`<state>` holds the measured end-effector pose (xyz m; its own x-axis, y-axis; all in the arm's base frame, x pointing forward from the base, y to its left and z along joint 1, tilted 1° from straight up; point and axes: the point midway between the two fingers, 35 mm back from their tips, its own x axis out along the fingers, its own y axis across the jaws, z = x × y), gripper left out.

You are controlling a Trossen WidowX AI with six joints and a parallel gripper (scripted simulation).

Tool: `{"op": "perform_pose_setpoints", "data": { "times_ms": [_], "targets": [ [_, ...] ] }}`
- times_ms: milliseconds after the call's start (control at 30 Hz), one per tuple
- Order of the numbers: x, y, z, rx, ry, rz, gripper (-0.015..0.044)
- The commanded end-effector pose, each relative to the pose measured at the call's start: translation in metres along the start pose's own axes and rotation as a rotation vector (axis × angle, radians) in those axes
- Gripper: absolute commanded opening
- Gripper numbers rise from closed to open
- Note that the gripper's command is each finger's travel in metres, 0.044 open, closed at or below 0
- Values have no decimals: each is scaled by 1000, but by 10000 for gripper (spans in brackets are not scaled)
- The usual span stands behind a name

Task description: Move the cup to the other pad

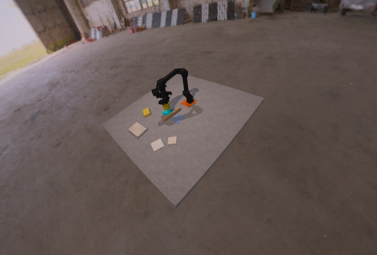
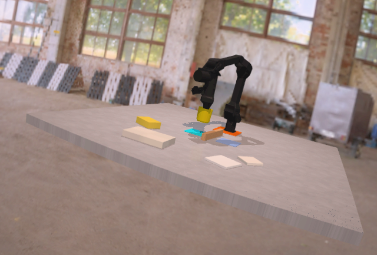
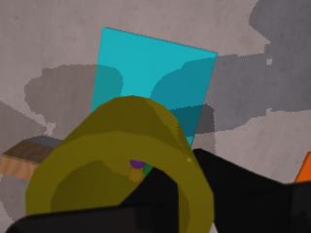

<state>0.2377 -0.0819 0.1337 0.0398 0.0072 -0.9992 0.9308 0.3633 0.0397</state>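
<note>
Pincer Gripping Yellow Cup in Midair

Top: the pincer (image 1: 165,102) (image 2: 206,106) (image 3: 183,158) is pinching the cup (image 1: 165,106) (image 2: 204,115) (image 3: 131,116) near the cyan pad (image 1: 166,112) (image 2: 193,131) (image 3: 146,63). Exterior: the cup is hanging above the surface (image 1: 210,124) (image 2: 283,173) (image 3: 53,29). Wrist: marbles (image 3: 136,174) are sitting inside.
</note>
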Motion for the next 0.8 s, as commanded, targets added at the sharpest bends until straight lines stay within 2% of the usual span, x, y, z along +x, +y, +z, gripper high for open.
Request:
{"op": "perform_pose_setpoints", "data": {
  "times_ms": [0,767],
  "targets": [
    [0,-2,5,-2,3,1,0],
    [14,-10,20,-2,2,0,0]
  ]
}}
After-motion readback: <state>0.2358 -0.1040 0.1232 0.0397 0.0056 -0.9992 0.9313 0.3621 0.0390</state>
